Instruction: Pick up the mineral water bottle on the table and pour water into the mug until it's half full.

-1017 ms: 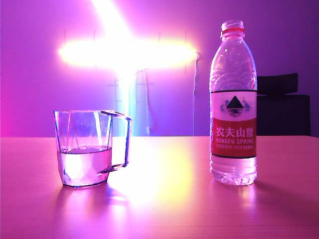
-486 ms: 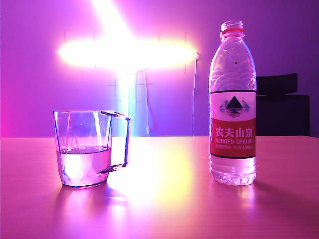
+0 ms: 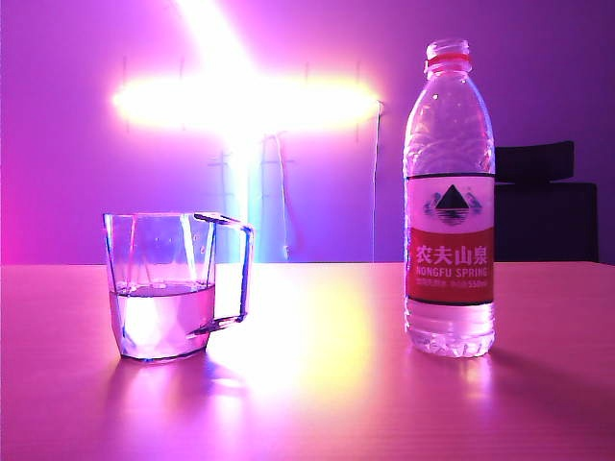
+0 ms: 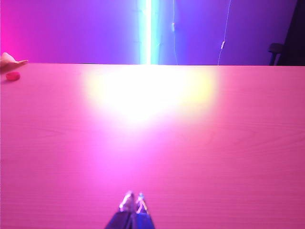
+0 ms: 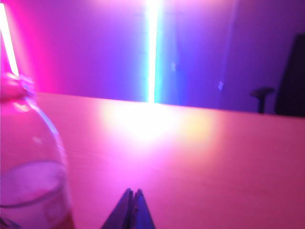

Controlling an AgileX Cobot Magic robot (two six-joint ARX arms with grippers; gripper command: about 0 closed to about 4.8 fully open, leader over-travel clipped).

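A dark room washed in pink and violet light, with a bright glare on the back wall, frames a smooth pink-tinted counter (image 3: 317, 403).

The left claw (image 4: 133, 202) sits low over bare counter, its two tips pressed together, clenched on nothing and touching nothing. The right claw (image 5: 132, 195) is likewise clenched tight, tips meeting in a point, empty, hovering well above the counter surface.

In the right wrist view the mineral water bottle (image 5: 28, 162) rises near the right claw, at about its 9 o'clock, apart from it with counter between them; its shoulder and red neck ring show, blurred. The left wrist view shows neither bottle nor mug, only a small red object (image 4: 12, 76) at the far edge of the counter, at about 10 o'clock from the left claw, with a pale shape just beside it that I cannot identify.

In the exterior view the bottle (image 3: 450, 202) stands upright and uncapped at 3 o'clock from the mug (image 3: 168, 286), well apart from it. The mug stands upright, handle toward the bottle, holding water (image 3: 161, 317) to roughly half its height.

Compared with the earlier exterior frames, bottle, mug and water level have not shifted.
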